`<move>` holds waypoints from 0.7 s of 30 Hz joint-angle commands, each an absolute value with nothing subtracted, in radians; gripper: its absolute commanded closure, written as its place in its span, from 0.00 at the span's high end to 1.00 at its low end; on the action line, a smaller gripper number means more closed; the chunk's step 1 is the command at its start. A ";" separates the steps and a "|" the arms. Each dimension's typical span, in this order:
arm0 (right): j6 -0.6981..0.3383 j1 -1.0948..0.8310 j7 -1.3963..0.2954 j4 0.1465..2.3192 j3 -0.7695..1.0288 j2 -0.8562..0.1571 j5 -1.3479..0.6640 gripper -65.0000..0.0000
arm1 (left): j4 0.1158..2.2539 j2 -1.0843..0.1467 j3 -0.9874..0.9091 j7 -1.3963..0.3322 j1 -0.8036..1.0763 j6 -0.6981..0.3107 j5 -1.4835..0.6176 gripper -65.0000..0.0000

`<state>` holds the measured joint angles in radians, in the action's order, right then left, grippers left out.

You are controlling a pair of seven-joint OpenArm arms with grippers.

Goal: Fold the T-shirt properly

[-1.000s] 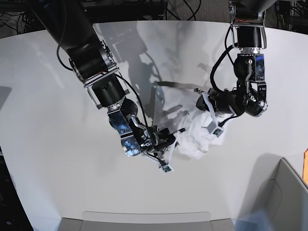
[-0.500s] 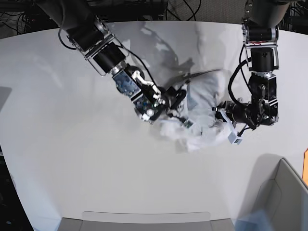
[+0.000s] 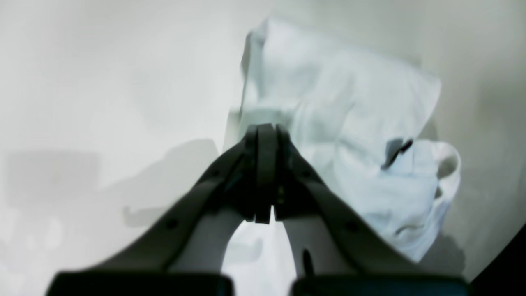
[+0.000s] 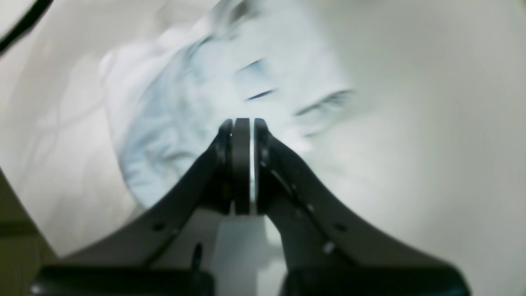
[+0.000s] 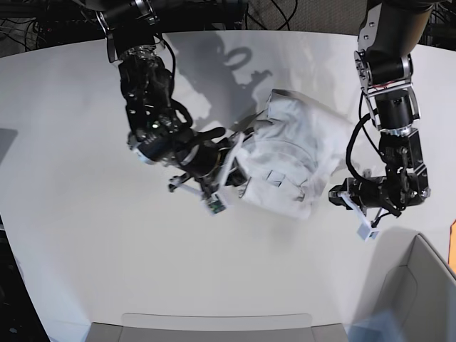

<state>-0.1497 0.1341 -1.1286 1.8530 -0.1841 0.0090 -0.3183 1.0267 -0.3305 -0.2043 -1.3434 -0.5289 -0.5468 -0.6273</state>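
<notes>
**Shirt in a lump, both grippers pinched shut and holding nothing**

The T-shirt (image 5: 288, 160) lies on the white table (image 5: 71, 228), a bit past the middle, toward the far edge. It is not flat. It sits in a crumpled heap with puffy wrinkles and loose flaps. In the left wrist view the collar loop shows at one side of the heap, and a small dark tag sits just beside it. No sleeve can be told apart from the rest.

The right gripper (image 5: 214, 196) is just beside the near left side of the T-shirt. Its jaws are pressed together, and in the right wrist view no cloth can be seen between them. The left gripper (image 5: 360, 214) is near the right side of the T-shirt, a little apart from it. Its jaws are pressed together too, with nothing in them.

The step in hand looks like spreading the T-shirt out, since a lump cannot be folded neatly. To do that well, each gripper should open and pinch one single layer at an edge, on opposite sides of the T-shirt. Then the arms should pull gently apart and lay it flat. Grabbing the thick middle would likely only bunch it up more.
</notes>
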 commanded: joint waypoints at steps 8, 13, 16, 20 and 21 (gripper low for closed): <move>-0.162 -0.007 -1.112 1.965 0.101 -0.031 -0.334 0.04 | 1.603 -0.209 -0.260 -1.396 -0.208 -0.553 -0.762 0.00; -0.168 -0.077 -1.113 1.965 0.196 -0.031 -0.334 0.04 | 1.701 -0.156 -0.249 -1.360 -0.128 -0.547 -0.751 0.00; -0.168 -0.110 -1.110 1.974 0.199 -0.035 -0.334 0.04 | 1.598 -0.156 -0.219 -1.291 -0.133 -0.547 -0.717 0.00; -0.168 -0.148 -1.110 1.998 0.194 -0.062 -0.334 0.04 | 1.431 -0.159 -0.094 -1.219 -0.174 -0.547 -0.662 0.00; -0.168 -0.154 -1.110 2.003 0.194 -0.064 -0.334 0.04 | 1.394 -0.159 -0.067 -1.199 -0.185 -0.547 -0.642 0.00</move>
